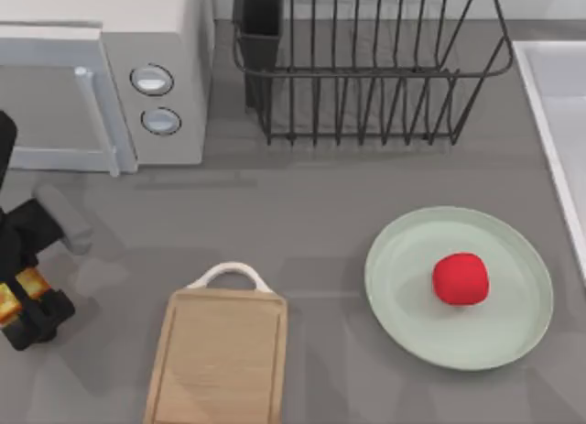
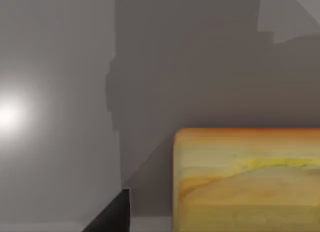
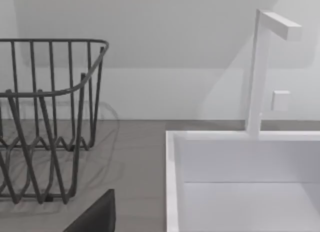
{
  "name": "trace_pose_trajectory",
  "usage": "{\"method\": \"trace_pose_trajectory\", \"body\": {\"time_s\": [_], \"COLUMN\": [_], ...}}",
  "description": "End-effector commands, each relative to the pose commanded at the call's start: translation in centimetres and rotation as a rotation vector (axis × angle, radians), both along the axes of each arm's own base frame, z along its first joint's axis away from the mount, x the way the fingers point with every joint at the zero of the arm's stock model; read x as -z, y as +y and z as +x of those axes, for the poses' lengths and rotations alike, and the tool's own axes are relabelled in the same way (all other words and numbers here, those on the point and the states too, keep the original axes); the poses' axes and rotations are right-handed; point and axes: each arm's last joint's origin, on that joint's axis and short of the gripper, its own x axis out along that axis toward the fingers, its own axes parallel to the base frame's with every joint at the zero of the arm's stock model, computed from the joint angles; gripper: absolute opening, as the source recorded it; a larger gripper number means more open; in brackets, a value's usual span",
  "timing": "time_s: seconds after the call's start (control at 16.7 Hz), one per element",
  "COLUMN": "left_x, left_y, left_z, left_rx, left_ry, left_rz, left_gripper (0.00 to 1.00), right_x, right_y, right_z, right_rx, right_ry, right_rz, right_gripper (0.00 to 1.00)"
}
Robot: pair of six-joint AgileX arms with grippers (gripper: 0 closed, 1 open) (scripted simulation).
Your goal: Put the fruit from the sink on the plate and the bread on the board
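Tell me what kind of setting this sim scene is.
Most likely a kitchen counter: a microwave and wire dish rack along the back, a white sink with a faucet at the right edge.

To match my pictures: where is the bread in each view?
Top view: bread at the left edge, in the left tool, left of the board.
Left wrist view: bread close up, above the table.
Right wrist view: faces the dish rack and sink instead.
Shared landmark: the dish rack, upper middle of top view.

Bread (image 2: 247,179) close above grey table (image 2: 60,91)
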Motion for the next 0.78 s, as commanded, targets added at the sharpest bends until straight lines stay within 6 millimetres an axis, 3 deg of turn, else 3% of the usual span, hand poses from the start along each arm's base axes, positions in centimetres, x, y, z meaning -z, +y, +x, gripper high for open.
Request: {"method": "trace_pose_trajectory", "body": {"time_s": [0.42, 0.78], "left_x": [0.0, 0.0], "left_y": [0.0, 0.0], "left_z": [0.0, 0.0], "left_rx": [0.0, 0.0], "left_ry": [0.0, 0.0], "left_rz": [0.0, 0.0], "left_gripper": [0.02, 0.0], "right_x": [0.0, 0.0], "right_y": [0.0, 0.0], "right_z": [0.0, 0.0], "right_rx": [0.0, 0.0], "right_ry": [0.0, 0.0], "right_rz": [0.0, 0.0], "right_gripper": [1.0, 1.0]}}
